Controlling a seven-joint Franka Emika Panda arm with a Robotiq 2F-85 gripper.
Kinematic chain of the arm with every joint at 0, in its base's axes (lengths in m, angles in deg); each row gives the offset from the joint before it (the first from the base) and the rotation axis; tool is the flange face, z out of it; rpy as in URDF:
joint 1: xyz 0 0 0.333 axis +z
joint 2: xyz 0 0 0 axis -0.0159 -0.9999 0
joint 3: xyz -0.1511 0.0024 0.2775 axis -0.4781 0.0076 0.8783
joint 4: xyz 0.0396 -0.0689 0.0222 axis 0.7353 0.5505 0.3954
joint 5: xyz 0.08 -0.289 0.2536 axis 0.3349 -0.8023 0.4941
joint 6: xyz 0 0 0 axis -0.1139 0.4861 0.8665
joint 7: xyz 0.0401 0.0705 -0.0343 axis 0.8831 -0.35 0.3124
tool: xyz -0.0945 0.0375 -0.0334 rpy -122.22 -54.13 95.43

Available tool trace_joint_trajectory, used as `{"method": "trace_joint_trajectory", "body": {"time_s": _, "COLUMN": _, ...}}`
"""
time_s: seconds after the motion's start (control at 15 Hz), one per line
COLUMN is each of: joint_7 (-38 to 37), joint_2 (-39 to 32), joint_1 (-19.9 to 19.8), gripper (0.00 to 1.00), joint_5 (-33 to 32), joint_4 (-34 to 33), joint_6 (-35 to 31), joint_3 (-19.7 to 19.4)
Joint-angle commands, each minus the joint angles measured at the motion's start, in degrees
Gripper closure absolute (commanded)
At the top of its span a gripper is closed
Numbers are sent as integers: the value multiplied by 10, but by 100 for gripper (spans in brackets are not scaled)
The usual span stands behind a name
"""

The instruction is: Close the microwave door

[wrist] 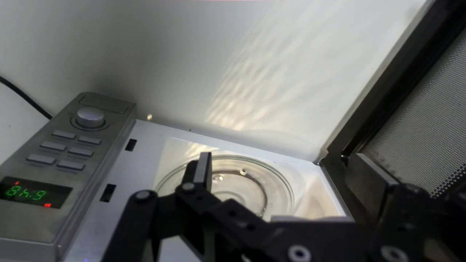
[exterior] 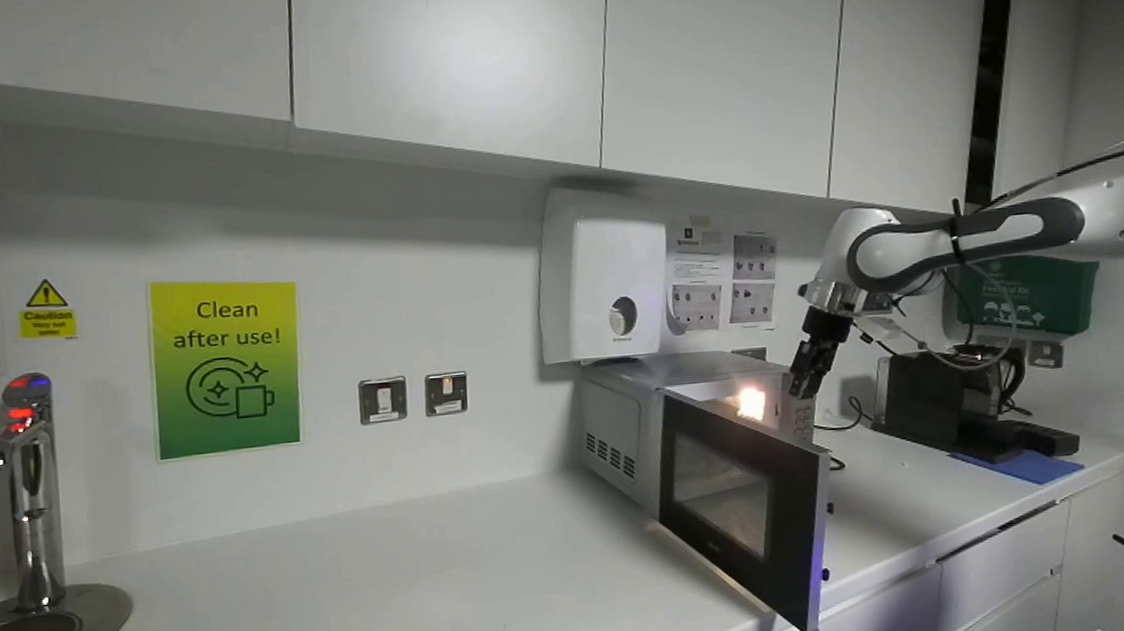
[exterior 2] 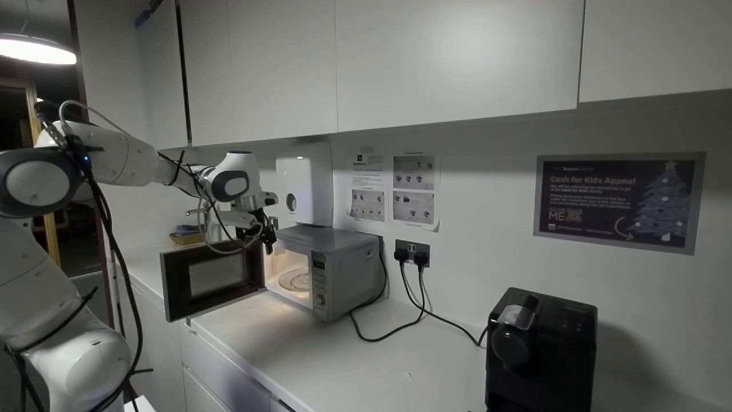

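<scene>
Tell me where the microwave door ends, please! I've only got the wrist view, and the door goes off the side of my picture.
Observer: In both exterior views, the free end of the microwave door juts out past the front of the counter.
Operator: Whoa! What's up high that I can't see?
Observer: A white dispenser box, mounted on the wall, higher than the microwave.
Operator: Cool! Is anything else standing around there?
Observer: Yes. In an exterior view, what looks like a black coffee machine stands farther along the counter.
</scene>
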Motion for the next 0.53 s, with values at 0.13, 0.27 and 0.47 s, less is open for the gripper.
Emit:
{"method": "trace_joint_trajectory", "body": {"time_s": 0.13, "joint_7": -2, "joint_2": -34, "joint_1": 25, "gripper": 0, "joint_5": 19, "joint_4": -52, "joint_6": 18, "joint_3": 18}}
{"method": "trace_joint_trajectory", "body": {"time_s": 0.27, "joint_7": 0, "joint_2": -39, "joint_1": 34, "gripper": 0, "joint_5": 26, "joint_4": -58, "joint_6": 20, "joint_3": 25}}
{"method": "trace_joint_trajectory", "body": {"time_s": 0.47, "joint_7": 0, "joint_2": -42, "joint_1": 48, "gripper": 0, "joint_5": 28, "joint_4": -69, "joint_6": 23, "joint_3": 39}}
